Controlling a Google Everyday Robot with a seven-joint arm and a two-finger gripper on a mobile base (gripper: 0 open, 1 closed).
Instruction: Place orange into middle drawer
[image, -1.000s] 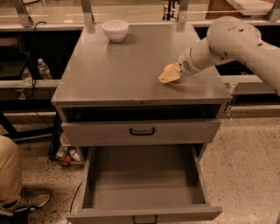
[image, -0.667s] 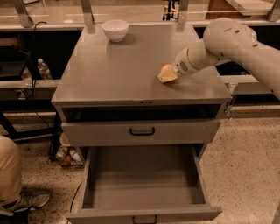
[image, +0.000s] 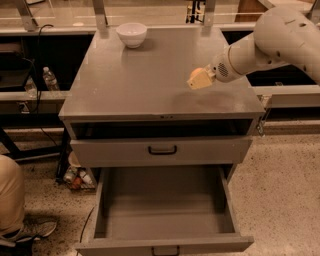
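One arm (image: 280, 42) reaches in from 3 o'clock on my screen, and its gripper (image: 200, 79) hangs just above the cabinet top (image: 145, 85), toward the top's 3 o'clock edge. I read the jaws as pinched on the orange (image: 196, 73), of which only a sliver shows. At 6 o'clock, the middle drawer (image: 165, 210) stands pulled out, with only bare floor showing. I see a white bowl (image: 132, 34) at the top's 11 o'clock corner.
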